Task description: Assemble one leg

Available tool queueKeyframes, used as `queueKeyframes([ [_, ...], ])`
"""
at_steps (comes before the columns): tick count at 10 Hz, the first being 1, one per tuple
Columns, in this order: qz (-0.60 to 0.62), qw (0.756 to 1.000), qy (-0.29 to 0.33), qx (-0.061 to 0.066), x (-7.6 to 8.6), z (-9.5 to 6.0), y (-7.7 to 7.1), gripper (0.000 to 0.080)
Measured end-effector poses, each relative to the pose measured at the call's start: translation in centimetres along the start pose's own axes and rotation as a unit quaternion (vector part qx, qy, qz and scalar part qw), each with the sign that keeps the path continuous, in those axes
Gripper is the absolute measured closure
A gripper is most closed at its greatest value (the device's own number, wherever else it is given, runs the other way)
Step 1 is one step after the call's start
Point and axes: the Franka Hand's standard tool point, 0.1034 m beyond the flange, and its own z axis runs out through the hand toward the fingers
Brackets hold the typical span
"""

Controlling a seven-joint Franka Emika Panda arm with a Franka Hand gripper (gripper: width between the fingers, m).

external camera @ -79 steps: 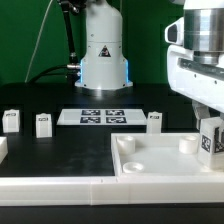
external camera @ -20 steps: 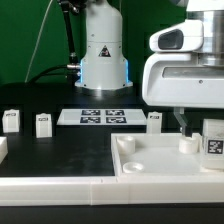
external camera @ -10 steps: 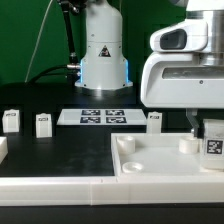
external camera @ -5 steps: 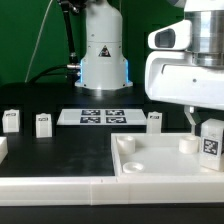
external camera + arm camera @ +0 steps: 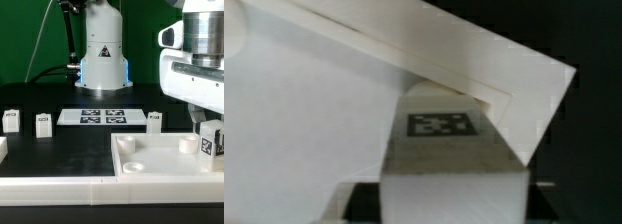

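Gripper, at the exterior view's right edge: its fingers are closed on the leg, which is upright, tag facing the camera, over the right end of the large white square piece; whether its lower end touches that piece cannot be told. The arm's white wrist housing reaches down from the upper right and fills that corner. In the wrist view the leg runs from between the fingers toward a corner of the large white square piece, its tag plainly visible.

From the exterior view's left to its right, three loose posts stand on the black table: one at the far left, a second just beside it, and a third behind the square piece. The marker board lies flat between the second and third, before the robot base.

Compared with half a second ago, the wrist housing has turned, and the leg is still upright.
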Motion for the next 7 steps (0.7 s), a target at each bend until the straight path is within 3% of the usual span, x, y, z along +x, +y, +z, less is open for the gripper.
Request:
queueKeyframes([
  [7,0.244,0.970,-0.013,-0.002,0.05,-0.05,0.07,0.0508],
])
